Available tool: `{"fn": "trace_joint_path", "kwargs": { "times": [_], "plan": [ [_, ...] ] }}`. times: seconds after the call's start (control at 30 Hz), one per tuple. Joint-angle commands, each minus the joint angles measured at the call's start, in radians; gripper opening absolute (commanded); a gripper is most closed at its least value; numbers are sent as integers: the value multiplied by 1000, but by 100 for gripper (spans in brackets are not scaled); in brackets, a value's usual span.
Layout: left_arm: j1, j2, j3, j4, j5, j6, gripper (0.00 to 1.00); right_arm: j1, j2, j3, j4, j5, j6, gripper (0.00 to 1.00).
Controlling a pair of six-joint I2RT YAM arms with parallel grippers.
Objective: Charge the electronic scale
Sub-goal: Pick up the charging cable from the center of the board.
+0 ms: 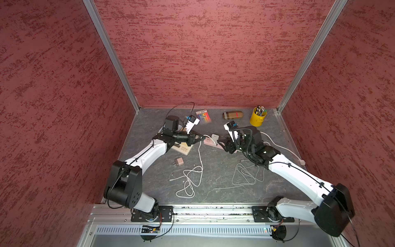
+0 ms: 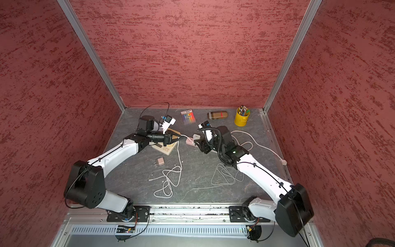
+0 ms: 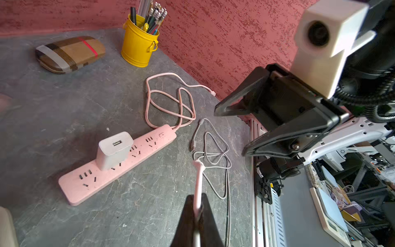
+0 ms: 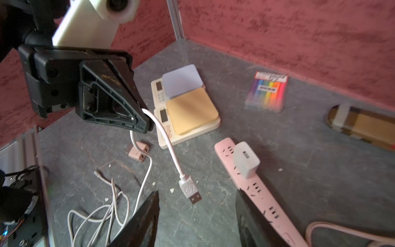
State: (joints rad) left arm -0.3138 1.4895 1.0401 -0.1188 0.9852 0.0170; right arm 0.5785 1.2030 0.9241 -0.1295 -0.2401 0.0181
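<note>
In a top view the scale (image 1: 184, 149) sits on the counter (image 1: 213, 171) under the left gripper (image 1: 201, 139). Left wrist view: that gripper pinches the white cable (image 3: 197, 181) tight. Right wrist view: the right gripper (image 4: 197, 192) gapes, empty; the plug (image 4: 189, 188) is not yet in the charger (image 4: 245, 160).

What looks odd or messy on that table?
A small pink adapter lies loose, prongs sideways, plugged into nothing. A white cable and a grey cable sprawl in tangled loops.

Lab robot cell: red panels (image 1: 192, 53), aluminium frame (image 1: 111, 55).
</note>
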Motion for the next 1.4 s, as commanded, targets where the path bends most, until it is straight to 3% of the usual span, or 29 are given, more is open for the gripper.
{"fn": "trace_joint_path", "kwargs": {
  "times": [0.0,0.17,0.4,0.83,1.03,1.27,1.37],
  "plan": [
    [-2,-15,41,-139,-73,23,0,-2,6,57,-7,103,-17,61],
    [-5,-17,89,-210,-132,-39,0,40,87,88,-43,164,-31,71],
    [24,-14,133,-268,-139,-180,0,107,204,150,-8,258,-50,66],
    [25,-3,166,-291,-178,-259,0,151,391,295,-57,284,-44,61],
    [27,1,173,-300,-181,-264,0,162,448,342,-105,308,-53,49],
    [32,-1,174,-315,-184,-259,0,170,459,352,-112,335,-74,4],
    [33,-4,173,-322,-185,-247,0,170,446,344,-101,322,-94,0]
  ]
}}
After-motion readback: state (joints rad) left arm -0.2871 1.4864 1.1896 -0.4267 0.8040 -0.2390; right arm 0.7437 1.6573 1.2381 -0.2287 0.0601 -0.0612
